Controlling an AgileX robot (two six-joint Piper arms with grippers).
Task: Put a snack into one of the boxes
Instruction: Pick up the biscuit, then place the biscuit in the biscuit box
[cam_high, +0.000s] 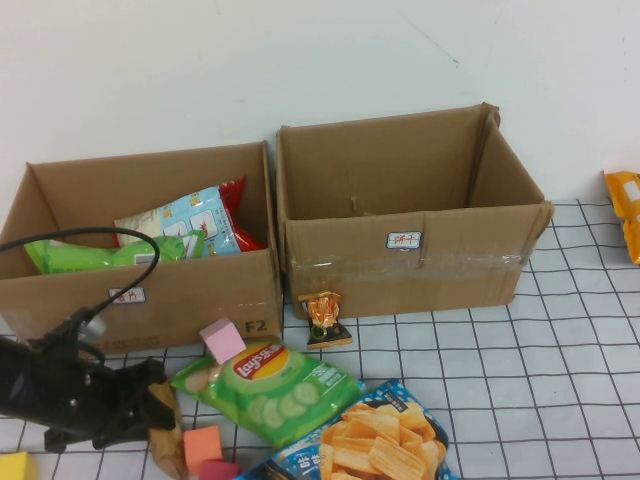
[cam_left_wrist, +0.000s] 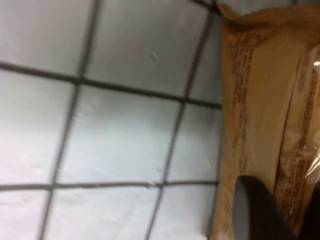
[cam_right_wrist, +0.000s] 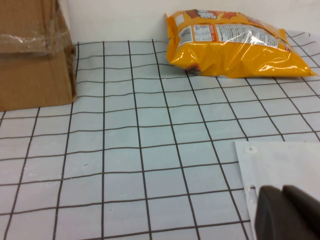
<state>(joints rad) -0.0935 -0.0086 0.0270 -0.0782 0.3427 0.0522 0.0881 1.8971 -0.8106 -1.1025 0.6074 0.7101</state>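
Note:
The snack (cam_high: 170, 445), a slim tan-brown glossy packet, lies on the gridded table at the front left, beside the green Lay's bag (cam_high: 275, 385). My left gripper (cam_high: 150, 410) sits low over it. In the left wrist view the snack (cam_left_wrist: 260, 100) runs between the two dark fingers of the left gripper (cam_left_wrist: 285, 210), which press on it from both sides. The taller cardboard box (cam_high: 400, 270), with a tape band and a small white label, stands at the back centre with its top open. My right gripper (cam_right_wrist: 287, 212) is out of the high view; its fingers touch, with nothing between them.
A lower cardboard box (cam_high: 150, 300) at the back left holds snack bags. A tiny gold-and-black packet (cam_high: 325, 318) leans on the taller box. A blue chip bag (cam_high: 370, 445), a pink cube (cam_high: 222, 340) and an orange cube (cam_high: 202, 443) lie near. An orange bag (cam_right_wrist: 235, 42) lies far right.

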